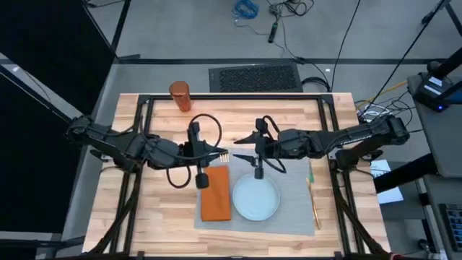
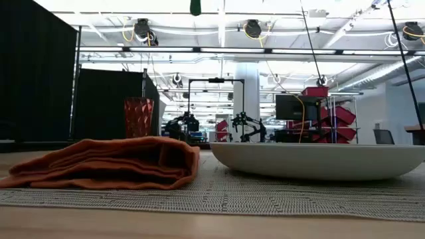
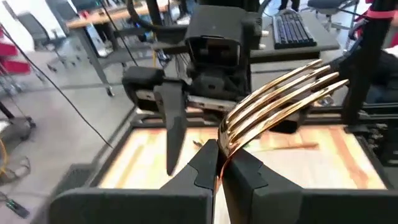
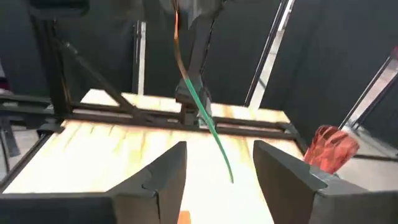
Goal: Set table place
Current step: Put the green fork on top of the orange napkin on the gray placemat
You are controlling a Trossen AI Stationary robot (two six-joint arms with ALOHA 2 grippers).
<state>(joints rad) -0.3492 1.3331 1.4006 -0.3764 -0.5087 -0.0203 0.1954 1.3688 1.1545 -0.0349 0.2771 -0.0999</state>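
On the light-wood table (image 1: 159,209) a grey placemat (image 1: 289,220) lies toward the near edge, between the two arms. A pale-blue round plate (image 1: 255,198) sits on its middle, and a folded orange napkin (image 1: 215,193) lies on the mat's left part, just beside the plate; the low view shows the napkin (image 2: 106,164) and the plate's rim (image 2: 319,161) both resting on the woven mat (image 2: 265,196). An orange tumbler (image 1: 180,96) stands upright at the table's far edge, left of centre and well apart from the mat. On the mat's right strip lies a piece of gold cutlery with a green handle (image 1: 312,189), running near to far. The left gripper (image 1: 216,154) hovers above the table just beyond the napkin's far end, its fingers clenched on a gold fork (image 3: 273,99); in the left wrist view the fingers (image 3: 205,168) pinch the fork's neck and the tines fan out past them. The right gripper (image 1: 253,141) hangs over the table beyond the plate's far rim, facing the left one, with its two fingers (image 4: 165,177) spread wide and nothing between them. In the right wrist view the fork's green handle (image 4: 211,134) hangs down from the left gripper, well above the tabletop.
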